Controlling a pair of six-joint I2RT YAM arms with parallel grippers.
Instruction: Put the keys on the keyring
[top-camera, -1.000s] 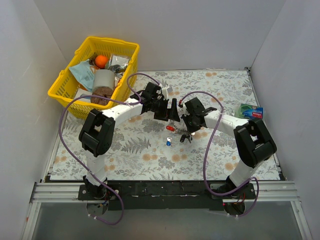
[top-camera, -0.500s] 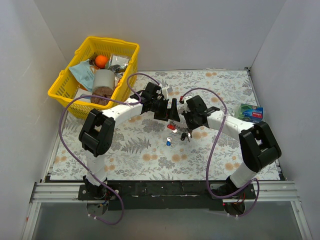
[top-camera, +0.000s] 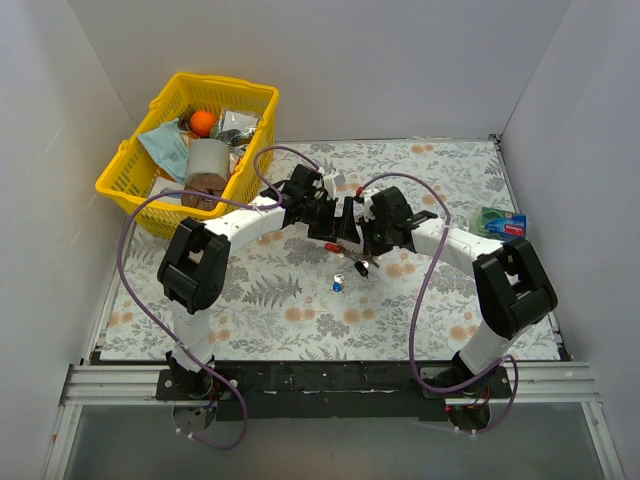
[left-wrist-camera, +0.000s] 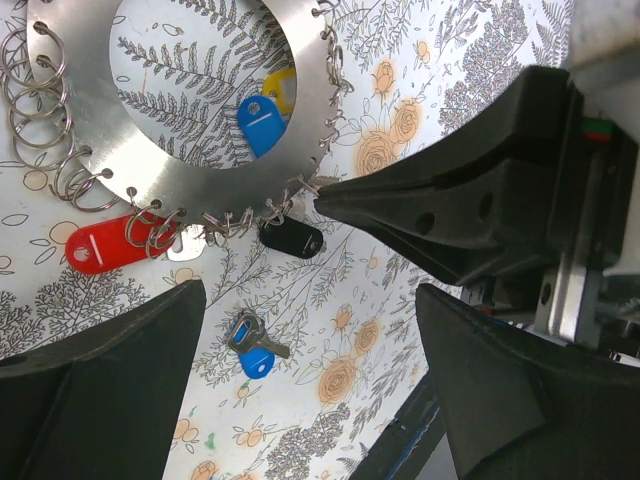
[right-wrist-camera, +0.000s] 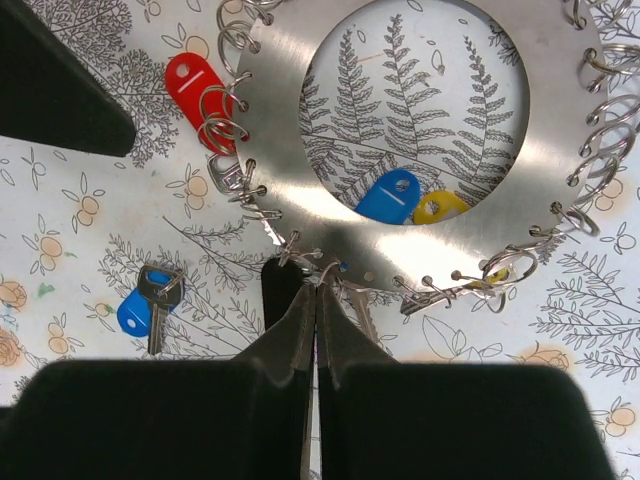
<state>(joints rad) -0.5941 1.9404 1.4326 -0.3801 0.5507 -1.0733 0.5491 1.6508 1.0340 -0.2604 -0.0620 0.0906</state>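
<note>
The keyring (left-wrist-camera: 95, 140) is a flat silvery disc with several small wire loops along its rim; it also shows in the right wrist view (right-wrist-camera: 280, 120). A red-headed key (left-wrist-camera: 100, 245) hangs from its rim. Blue (right-wrist-camera: 388, 197) and yellow (right-wrist-camera: 440, 207) heads show through its hole. My right gripper (right-wrist-camera: 320, 285) is shut on the small loop of a black-headed key (left-wrist-camera: 290, 238), right at the disc's edge. My left gripper (left-wrist-camera: 310, 330) is open, with the keyring beyond its fingers. A loose blue-headed key (left-wrist-camera: 255, 350) lies on the table below.
A yellow basket (top-camera: 120, 185) full of items stands at the back left. A green and blue box (top-camera: 497, 222) lies at the right edge. The two grippers (top-camera: 350, 235) meet at mid-table over the floral cloth. White walls enclose the table.
My right gripper has moved left and away from me with the black-headed key, up to the keyring's rim. The left arm has hardly moved.
</note>
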